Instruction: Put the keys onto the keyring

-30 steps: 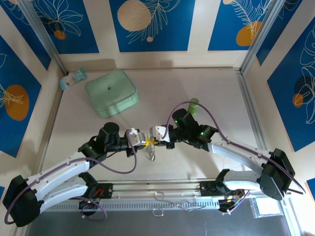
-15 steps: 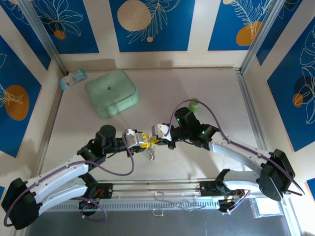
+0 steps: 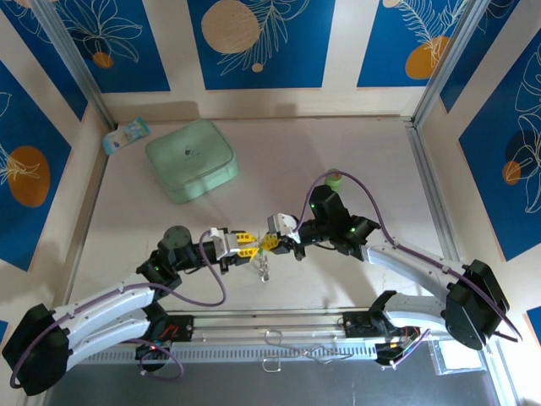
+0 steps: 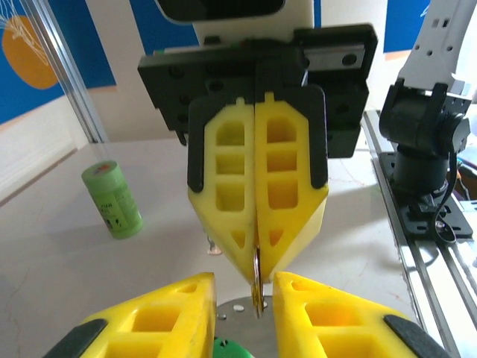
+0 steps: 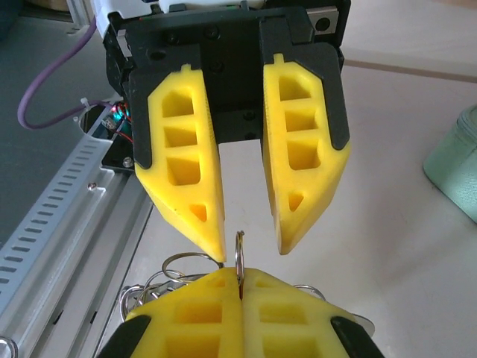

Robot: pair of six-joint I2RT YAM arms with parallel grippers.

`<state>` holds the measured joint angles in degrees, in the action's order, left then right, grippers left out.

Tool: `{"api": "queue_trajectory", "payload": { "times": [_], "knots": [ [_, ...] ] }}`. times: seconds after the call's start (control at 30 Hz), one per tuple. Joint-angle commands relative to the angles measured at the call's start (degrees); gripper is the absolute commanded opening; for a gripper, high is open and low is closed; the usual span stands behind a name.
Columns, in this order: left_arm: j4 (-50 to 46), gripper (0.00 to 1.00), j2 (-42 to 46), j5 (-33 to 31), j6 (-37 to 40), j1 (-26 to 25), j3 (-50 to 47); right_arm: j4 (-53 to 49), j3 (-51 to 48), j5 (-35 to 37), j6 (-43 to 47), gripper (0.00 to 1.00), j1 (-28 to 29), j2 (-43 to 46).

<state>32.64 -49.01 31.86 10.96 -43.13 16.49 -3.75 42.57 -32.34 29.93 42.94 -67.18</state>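
the right end effector (image 5: pixel 240 280) is clamped on the one keyring (image 5: pixel 239 252), lifted above the surface (image 3: pixel 372 161). the left end effector (image 4: pixel 244 279) has its two fingers apart either side of the ring; one green key (image 4: pixel 227 348) shows beneath.

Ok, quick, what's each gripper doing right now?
Left gripper: open, jaws apart either side of the keyring.
Right gripper: shut on the keyring.
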Motion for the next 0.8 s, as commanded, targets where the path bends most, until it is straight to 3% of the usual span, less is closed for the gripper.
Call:
{"api": "queue_trajectory", "payload": {
  "times": [0.0, 0.2, 0.43, 0.53, 0.67, 0.77],
  "knots": [
    [5.4, 0.23, -0.4, 2.9, -2.3, 0.0, -0.9, 2.1, -0.4, -3.2, -1.0, 0.00, -0.1, 1.2],
    [5.4, 0.14, -1.8, 3.8, -2.2, 0.0, -0.6, 3.2, -0.2, -4.0, -2.0, 0.00, 0.4, 1.3],
    [3.6, 0.13, -1.9, 4.1, -1.8, 0.0, -0.2, 3.7, -0.5, -3.7, -2.5, 0.00, 0.5, 1.3],
    [1.1, 0.00, -1.8, 4.2, -1.0, 0.0, 0.2, 4.0, -0.6, -3.9, -2.8, 0.00, 0.6, 1.3],
    [0.4, 0.00, -1.6, 3.8, -0.6, 0.0, 0.5, 3.8, -0.8, -2.7, -2.9, 0.00, 0.6, 1.3],
    [-0.3, 0.00, -0.9, 2.2, 0.5, 0.0, 0.5, 2.3, -1.2, 0.4, -1.8, 0.17, 0.1, 1.4]
  ]
}}
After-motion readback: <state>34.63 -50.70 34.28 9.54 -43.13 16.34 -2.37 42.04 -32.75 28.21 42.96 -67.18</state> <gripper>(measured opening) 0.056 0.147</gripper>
